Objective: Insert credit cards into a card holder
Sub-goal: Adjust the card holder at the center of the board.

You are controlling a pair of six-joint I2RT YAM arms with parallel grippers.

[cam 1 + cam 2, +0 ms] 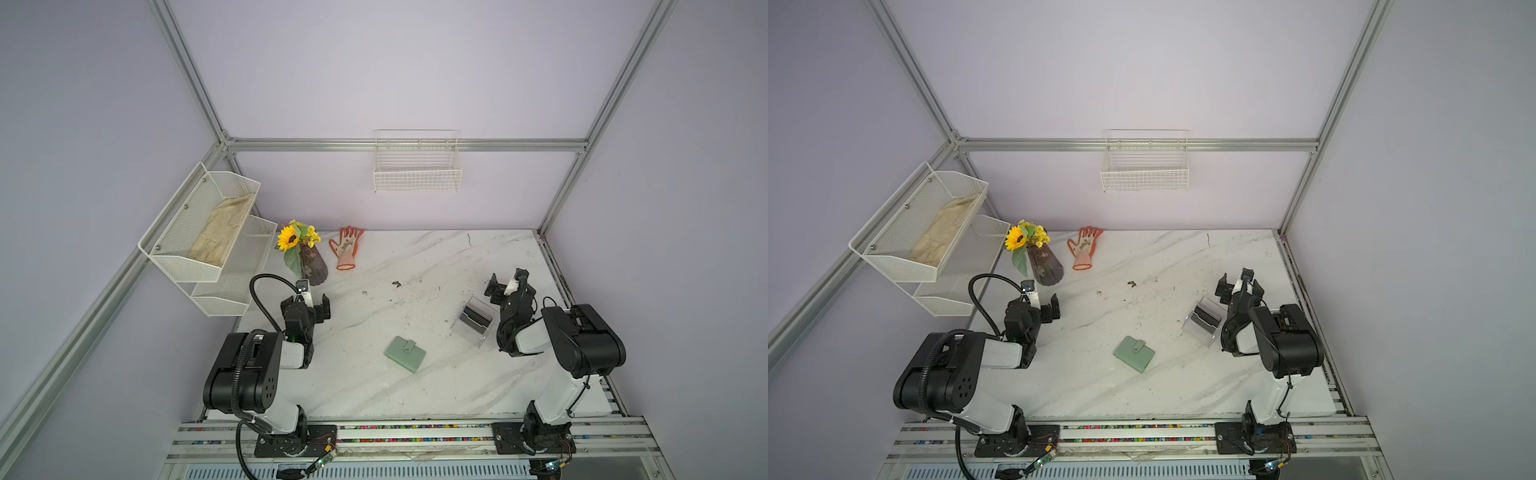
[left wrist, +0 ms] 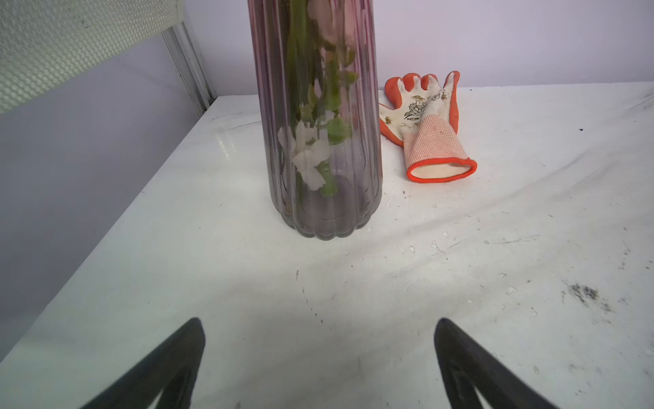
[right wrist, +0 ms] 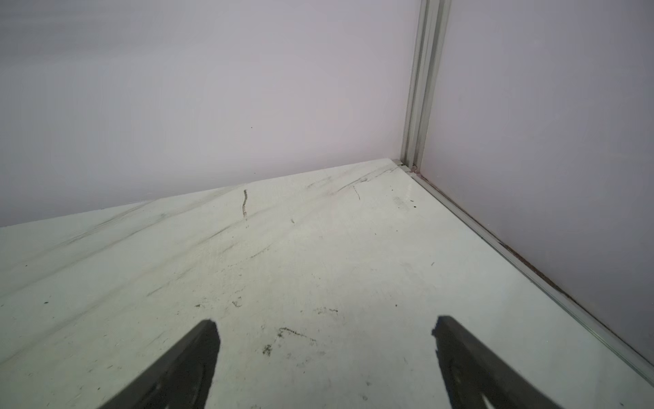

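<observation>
closed sage-green card holder (image 1: pixel 405 354) lies flat mid bench (image 1: pixel 374 395), between both arms; dark credit cards (image 1: pixel 477 318) stand in clear acrylic box (image 1: pixel 466 333) just beside right arm; left tool (image 2: pixel 319 324) jaws wide apart, empty, facing purple vase (image 2: pixel 318 141) and orange glove (image 2: pixel 431 134); right tool (image 3: pixel 323 322) jaws apart, empty, over bench corner

A glossy, scuffed marble-patterned finish is noted on the desk (image 1: pixel 415 386), ribbed tinted glass in the vase (image 2: pixel 322 141), matt leatherette on the card holder (image 1: pixel 405 354).
</observation>
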